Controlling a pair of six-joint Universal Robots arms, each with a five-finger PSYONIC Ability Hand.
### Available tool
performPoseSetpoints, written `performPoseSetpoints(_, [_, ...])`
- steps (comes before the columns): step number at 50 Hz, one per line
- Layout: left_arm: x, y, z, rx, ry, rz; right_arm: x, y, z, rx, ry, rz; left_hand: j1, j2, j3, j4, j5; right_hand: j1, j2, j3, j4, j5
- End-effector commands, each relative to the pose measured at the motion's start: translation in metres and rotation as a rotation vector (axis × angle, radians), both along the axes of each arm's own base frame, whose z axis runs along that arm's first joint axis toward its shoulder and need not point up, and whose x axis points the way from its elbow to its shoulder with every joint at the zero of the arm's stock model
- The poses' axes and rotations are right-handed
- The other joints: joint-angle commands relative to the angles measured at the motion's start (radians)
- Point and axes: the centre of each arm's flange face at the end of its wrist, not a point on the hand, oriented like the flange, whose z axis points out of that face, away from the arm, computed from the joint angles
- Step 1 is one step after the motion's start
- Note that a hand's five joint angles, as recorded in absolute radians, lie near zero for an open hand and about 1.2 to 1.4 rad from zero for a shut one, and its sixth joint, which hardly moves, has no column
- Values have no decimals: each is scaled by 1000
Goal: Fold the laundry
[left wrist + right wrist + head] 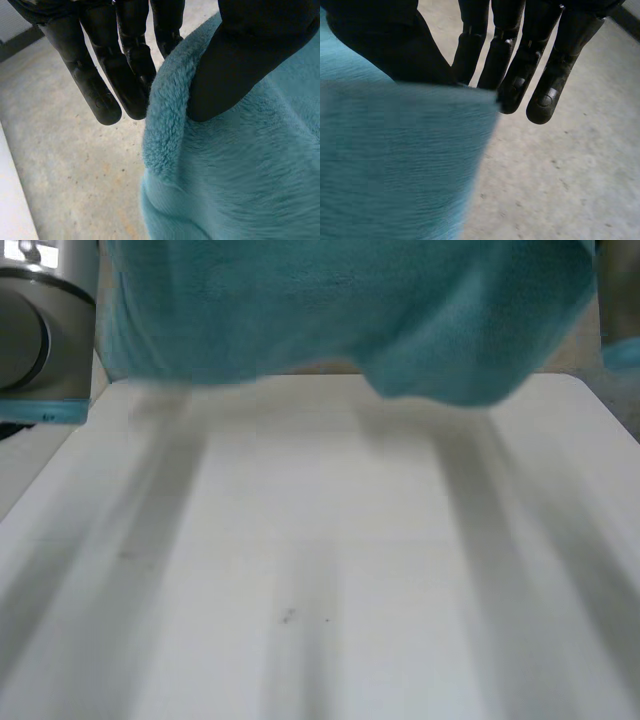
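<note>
The cloth (340, 310) hangs high over the far end of the bench (320, 570). The left hand (107, 80) pinches its edge, thumb against fingers. The right hand (520, 65) pinches an edge too. I see no fold yet.

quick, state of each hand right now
left hand: shut on the teal fleece cloth, pinching its edge.
right hand: shut on the same cloth, pinching its edge.
</note>
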Motion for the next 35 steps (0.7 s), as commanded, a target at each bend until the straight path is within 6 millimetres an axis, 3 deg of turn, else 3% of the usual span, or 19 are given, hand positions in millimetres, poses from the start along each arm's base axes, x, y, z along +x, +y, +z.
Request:
performPoseSetpoints(1, [17, 15, -82, 302, -77, 54, 7, 20, -88, 245, 167, 130, 240, 197, 203, 201, 271, 422, 219, 212, 203, 231])
performPoseSetpoints(8, [30, 38, -163, 541, -172, 75, 0, 40, -172, 502, 259, 157, 240, 197, 203, 201, 271, 422, 219, 212, 203, 231])
performPoseSetpoints(16, [30, 51, -234, 746, -257, 74, -6, 56, -259, 821, 346, 167, 240, 197, 203, 201, 271, 422, 219, 212, 203, 231])
performPoseSetpoints(19, [31, 53, -241, 774, -272, 77, -7, 61, -273, 891, 351, 179, 240, 197, 203, 201, 271, 422, 219, 212, 203, 231])
performPoseSetpoints(22, [32, 54, -243, 785, -273, 80, -9, 60, -275, 911, 329, 176, 240, 197, 203, 201, 271, 422, 219, 212, 203, 231])
performPoseSetpoints(26, [34, 55, -240, 784, -263, 80, -24, 52, -278, 970, 220, 158, 240, 197, 203, 201, 271, 139, -64, -71, -80, -52])
performPoseSetpoints(27, [33, 57, -239, 783, -262, 74, -30, 49, -279, 1001, 156, 150, 240, 197, 203, 201, 271, -120, -324, -331, -340, -312])
performPoseSetpoints(28, [33, 58, -238, 781, -262, 73, -32, 48, -279, 1015, 127, 150, 240, 197, 203, 201, 271, -213, -416, -423, -432, -404])
performPoseSetpoints(35, [35, 65, -217, 751, -246, 68, -39, 59, -286, 1124, -3, 176, 240, 197, 203, 201, 271, -581, -784, -791, -800, -772])
